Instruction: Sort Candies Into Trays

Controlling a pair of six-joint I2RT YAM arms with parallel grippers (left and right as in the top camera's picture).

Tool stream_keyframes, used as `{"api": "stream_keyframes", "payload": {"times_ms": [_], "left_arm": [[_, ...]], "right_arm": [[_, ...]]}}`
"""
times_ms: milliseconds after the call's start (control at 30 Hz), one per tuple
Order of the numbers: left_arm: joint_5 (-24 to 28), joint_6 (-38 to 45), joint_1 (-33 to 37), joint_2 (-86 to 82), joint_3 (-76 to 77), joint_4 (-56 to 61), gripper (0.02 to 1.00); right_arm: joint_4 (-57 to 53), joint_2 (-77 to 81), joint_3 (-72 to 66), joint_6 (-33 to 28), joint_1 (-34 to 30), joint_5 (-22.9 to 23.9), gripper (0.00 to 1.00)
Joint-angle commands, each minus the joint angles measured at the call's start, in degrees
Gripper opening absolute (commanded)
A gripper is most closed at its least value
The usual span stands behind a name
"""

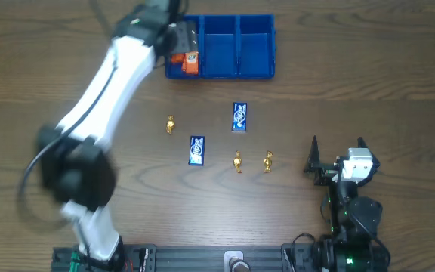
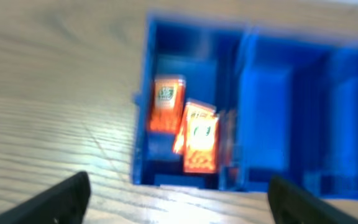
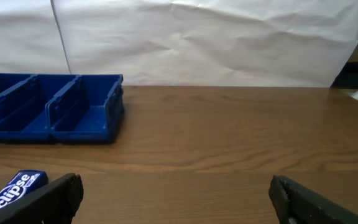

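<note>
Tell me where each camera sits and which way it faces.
Top view: fixed overhead, facing down on the table; left arm, right arm show.
Left wrist view: on left arm, facing down into the blue tray at orange candies; left gripper open.
Right wrist view: on right arm, facing level across the table toward the tray; right gripper open.
Shared: the tray.

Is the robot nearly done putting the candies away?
Not yet. Done: three orange packs lie in the blue tray's left compartment. In hand: nothing; the left gripper hangs open at that compartment, empty. Left: two blue packs and three gold candies lie on the table.
</note>
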Motion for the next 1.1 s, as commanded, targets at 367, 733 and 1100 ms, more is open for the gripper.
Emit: {"api": "stream_keyframes", "payload": {"times_ms": [367,733,1100], "left_arm": [[7.1,18.2,14.6,-79.9,-62.9,27.4,0.996],[11.3,18.7,16.0,-104.8,-94.7,45.2,0.998],[10.9,18.7,17.8,-109.5,-102.4,36.7,0.998]], "right_arm": [[-0.3,-0.4,-0.2,-0.8,-0.2,-0.3,0.998],[-0.3,-0.4,-0.2,-0.8,-0.2,-0.3,0.998],[-0.3,-0.4,-0.2,-0.8,-0.2,-0.3,0.998]]}}
